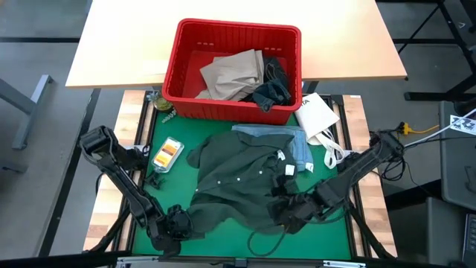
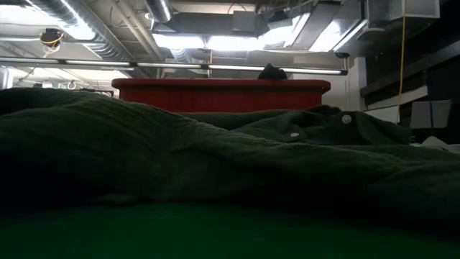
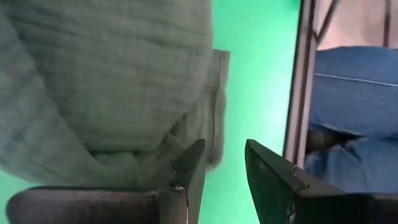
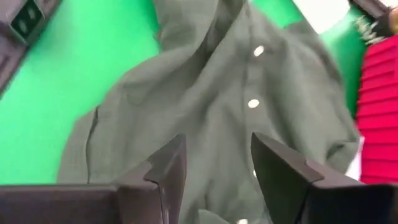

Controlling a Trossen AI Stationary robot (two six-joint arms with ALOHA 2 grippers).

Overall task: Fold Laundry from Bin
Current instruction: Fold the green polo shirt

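Note:
A dark green shirt (image 1: 238, 175) lies spread and rumpled on the green mat, its far part on a light blue garment (image 1: 297, 141). The low view shows the shirt (image 2: 215, 151) in front of the red bin (image 2: 215, 93). The bin (image 1: 223, 104) stands at the far edge and holds tan trousers (image 1: 234, 74) and dark jeans (image 1: 271, 85). My left gripper (image 1: 176, 225) is open low at the shirt's near left corner, bare mat between its fingers (image 3: 224, 171). My right gripper (image 1: 286, 212) hangs open over the shirt's near right part, above its button strip (image 4: 252, 102). My left gripper has one finger (image 3: 189, 168) right beside the shirt's cuff edge (image 3: 214, 106), coming in slanting down from the near left. Whether that finger touches the cloth I cannot tell. No cloth lies between the two fingers.
A white packet (image 1: 316, 115) with a cord lies right of the bin. A small orange-and-white pack (image 1: 167, 154) sits on the mat's left side. Bare mat shows along the near edge (image 1: 245, 242). Beyond the table's edge, a person's legs in blue jeans (image 3: 354, 106) show.

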